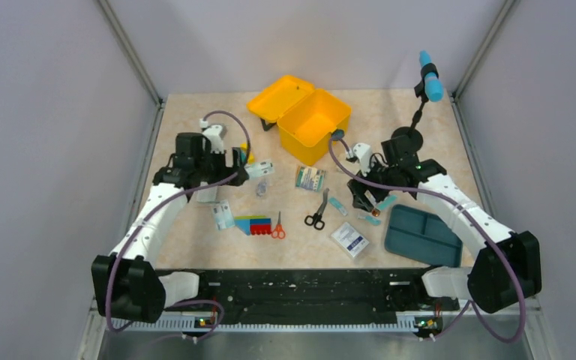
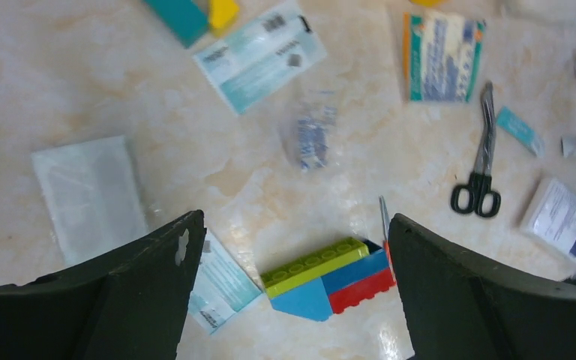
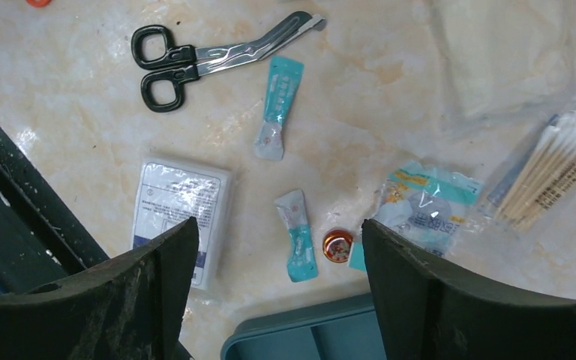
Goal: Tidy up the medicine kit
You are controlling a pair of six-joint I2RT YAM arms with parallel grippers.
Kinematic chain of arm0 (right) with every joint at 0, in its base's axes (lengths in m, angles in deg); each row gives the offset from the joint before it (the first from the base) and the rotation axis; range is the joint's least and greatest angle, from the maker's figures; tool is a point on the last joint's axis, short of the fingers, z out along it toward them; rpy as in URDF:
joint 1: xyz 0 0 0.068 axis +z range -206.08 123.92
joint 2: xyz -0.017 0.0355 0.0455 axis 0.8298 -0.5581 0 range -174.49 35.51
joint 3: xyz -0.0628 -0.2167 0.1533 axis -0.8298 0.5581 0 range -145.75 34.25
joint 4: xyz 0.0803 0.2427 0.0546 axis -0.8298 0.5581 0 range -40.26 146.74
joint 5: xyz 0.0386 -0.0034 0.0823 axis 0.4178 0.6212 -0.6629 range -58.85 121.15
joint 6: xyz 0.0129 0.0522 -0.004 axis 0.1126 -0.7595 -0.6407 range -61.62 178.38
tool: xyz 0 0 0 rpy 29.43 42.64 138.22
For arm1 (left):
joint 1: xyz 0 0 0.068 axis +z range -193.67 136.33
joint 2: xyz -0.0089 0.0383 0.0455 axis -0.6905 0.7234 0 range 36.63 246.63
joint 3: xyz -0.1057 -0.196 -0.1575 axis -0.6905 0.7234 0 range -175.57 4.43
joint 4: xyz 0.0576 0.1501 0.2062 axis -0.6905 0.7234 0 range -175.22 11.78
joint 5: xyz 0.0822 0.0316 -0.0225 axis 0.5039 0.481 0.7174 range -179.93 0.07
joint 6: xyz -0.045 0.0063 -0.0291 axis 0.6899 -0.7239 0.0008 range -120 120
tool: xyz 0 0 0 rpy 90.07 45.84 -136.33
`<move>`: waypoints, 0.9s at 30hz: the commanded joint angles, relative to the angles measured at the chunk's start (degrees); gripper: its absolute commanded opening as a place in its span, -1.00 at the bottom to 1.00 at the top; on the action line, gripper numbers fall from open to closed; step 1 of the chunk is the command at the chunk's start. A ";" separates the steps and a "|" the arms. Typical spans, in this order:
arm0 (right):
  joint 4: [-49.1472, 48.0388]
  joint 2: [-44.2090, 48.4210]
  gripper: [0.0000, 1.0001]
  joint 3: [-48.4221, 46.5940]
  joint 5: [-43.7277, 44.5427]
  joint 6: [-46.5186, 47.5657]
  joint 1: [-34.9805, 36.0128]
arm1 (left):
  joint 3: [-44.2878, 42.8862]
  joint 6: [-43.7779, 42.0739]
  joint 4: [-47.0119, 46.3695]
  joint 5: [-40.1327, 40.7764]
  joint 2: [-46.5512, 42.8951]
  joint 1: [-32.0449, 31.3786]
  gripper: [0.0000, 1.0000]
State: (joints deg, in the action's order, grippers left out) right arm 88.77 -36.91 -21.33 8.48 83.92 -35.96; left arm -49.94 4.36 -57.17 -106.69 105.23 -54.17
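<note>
The medicine kit (image 1: 304,120) is seen open in the upper centre of the top view, lid thrown back, close to the loose supplies below it. The teal tray (image 1: 422,236) is found at lower right. Both grippers are spread wide and nothing is held: the left gripper (image 2: 294,225) is hung above the toy block (image 2: 330,274), the right gripper (image 3: 277,225) above a small sachet (image 3: 298,232) just beside an orange-capped jar (image 3: 337,246).

A pick of that sachet is judged to be the step in hand. It would be done best if the fingers were lowered astride its narrow width (it lies flat, so a low close is needed) and the jar were kept out of the pinch.

The kit's floor cannot be made out. The tray is cut off at the bottom edge of the right wrist view. The red scissors (image 2: 384,217) are largely hidden by a finger, and packet print cannot be read.
</note>
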 commanded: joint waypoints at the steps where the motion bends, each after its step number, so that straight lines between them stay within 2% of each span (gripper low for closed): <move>1: -0.68 -1.73 0.54 1.73 -0.71 1.97 2.41 | -3.84 7.05 -1.10 -5.18 1.74 9.64 0.91; 4: -0.75 -2.71 0.47 2.36 -0.72 0.46 3.13 | -5.93 6.05 -2.31 -2.94 3.02 13.01 0.90; 9: -0.66 -3.85 0.39 4.18 -0.13 -0.25 3.87 | -6.89 1.26 -0.98 -2.68 5.49 13.16 0.83; 15: -0.16 -4.00 0.29 6.41 -1.22 -2.06 4.87 | -6.16 6.24 2.87 -5.54 7.32 13.18 0.76; 22: -0.23 -6.05 0.24 7.42 -0.73 -0.94 7.78 | -4.38 12.26 0.02 -7.15 9.30 13.22 0.72; 27: -1.31 -8.83 0.22 8.44 -0.27 0.21 8.62 | -5.51 13.30 -0.57 -7.77 10.59 13.19 0.73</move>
State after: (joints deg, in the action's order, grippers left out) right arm 89.01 -44.10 -13.63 8.61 82.85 -28.42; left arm -54.64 15.40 -55.33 -113.05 115.11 -41.01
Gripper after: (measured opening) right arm 0.610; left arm 0.864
